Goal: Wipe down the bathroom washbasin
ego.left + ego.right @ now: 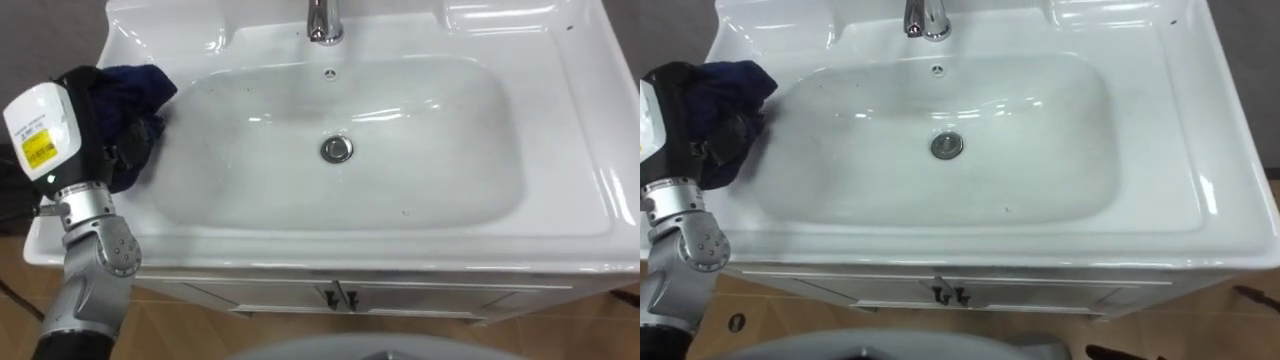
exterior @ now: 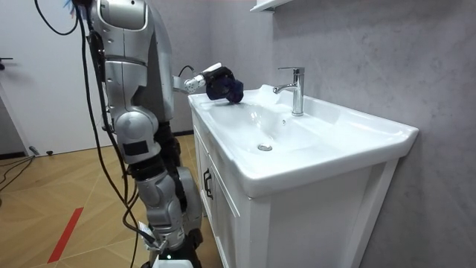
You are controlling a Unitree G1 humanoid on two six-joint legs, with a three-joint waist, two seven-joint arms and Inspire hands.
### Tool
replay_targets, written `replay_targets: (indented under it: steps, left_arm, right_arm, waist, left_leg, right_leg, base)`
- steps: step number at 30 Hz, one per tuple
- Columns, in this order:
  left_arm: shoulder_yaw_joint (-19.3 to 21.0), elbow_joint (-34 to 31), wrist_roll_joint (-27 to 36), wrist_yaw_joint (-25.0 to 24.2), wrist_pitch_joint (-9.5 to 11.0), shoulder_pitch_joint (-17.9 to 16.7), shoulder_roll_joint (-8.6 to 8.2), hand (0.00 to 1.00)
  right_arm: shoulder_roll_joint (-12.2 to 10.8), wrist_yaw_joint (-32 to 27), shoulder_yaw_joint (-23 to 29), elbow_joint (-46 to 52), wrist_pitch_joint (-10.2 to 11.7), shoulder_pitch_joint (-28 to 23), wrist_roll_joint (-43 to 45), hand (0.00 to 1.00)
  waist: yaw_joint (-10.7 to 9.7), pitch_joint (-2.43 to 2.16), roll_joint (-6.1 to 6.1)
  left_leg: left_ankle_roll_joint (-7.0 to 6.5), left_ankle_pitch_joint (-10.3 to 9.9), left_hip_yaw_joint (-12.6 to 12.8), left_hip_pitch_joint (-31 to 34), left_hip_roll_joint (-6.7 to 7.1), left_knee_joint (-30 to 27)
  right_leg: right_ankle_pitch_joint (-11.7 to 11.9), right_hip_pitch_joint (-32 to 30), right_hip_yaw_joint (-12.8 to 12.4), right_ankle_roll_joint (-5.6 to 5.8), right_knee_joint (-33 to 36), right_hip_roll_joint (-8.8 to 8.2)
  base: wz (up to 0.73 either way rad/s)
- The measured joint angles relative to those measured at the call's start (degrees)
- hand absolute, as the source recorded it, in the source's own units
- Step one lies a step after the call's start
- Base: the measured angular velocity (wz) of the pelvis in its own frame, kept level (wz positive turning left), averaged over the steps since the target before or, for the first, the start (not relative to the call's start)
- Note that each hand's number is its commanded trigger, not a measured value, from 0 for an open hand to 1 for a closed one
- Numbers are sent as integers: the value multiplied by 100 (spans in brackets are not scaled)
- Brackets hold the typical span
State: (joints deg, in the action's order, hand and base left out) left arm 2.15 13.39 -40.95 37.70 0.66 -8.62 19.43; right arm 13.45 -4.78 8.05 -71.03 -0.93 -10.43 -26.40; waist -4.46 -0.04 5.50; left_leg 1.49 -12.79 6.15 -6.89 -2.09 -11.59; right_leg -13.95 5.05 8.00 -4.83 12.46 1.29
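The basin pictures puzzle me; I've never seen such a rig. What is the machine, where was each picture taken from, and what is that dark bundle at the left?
It is a humanoid robot standing at a white basin. Two pictures come from cameras in its head, looking down; the room view comes from a camera standing farther off. The basin has a tap and a drain. The bundle is a dark blue cloth, held by the robot's left hand at the basin's left rim.

Glossy white ceramic basin (image 1: 560, 120), shiny chrome tap (image 1: 324, 20), soft dark cloth (image 1: 135, 95)
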Motion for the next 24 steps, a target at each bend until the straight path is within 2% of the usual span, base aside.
replay_targets:
  steps: [5,12,18,20,21,22,24]
  left_arm:
    - [0,143,-108,-110,-134,-8,0,100]
    - [5,247,-226,-214,-290,-12,0,100]
    - [101,396,-251,-325,-368,-15,0,100]
    - [173,407,-252,-458,-455,-15,0,76]
    - [224,451,-253,-488,-482,-14,0,22]
    - [238,505,-253,-500,-549,-15,0,0]
    - [241,618,-253,-584,-573,-23,0,0]
  right_arm:
    - [1,7,6,1,-41,-20,178,0]
    - [5,20,7,3,-47,-32,246,0]
    - [4,63,7,19,-140,-34,309,0]
    - [5,60,8,18,-172,-43,386,0]
    - [5,54,8,18,-176,-47,415,0]
    - [5,49,7,18,-186,-49,423,0]
    - [6,33,7,17,-236,-50,439,0]
  waist:
    - [4,8,49]
    - [5,-3,93]
    - [16,19,54]
    - [13,17,44]
    - [14,16,35]
    - [17,13,26]
    - [20,7,10]
  left_leg:
    - [0,0,2,14,3,1]
    - [0,0,2,9,3,28]
    - [0,0,15,-43,-7,95]
    - [0,0,15,-44,-7,96]
    - [0,0,20,-45,-8,97]
    - [0,0,27,-56,-9,101]
    - [0,0,34,-77,-10,112]
  right_leg:
    - [0,-11,-3,0,-16,1]
    - [0,-11,-9,0,-41,5]
    - [0,2,-51,0,-54,25]
    - [0,6,-54,0,-60,26]
    - [0,6,-58,0,-60,27]
    - [0,18,-67,0,-64,29]
    - [0,67,-67,0,-70,30]
  base:
    - [0]
    - [0]
    - [-4]
    - [0]
    - [0]
    - [0]
    - [0]
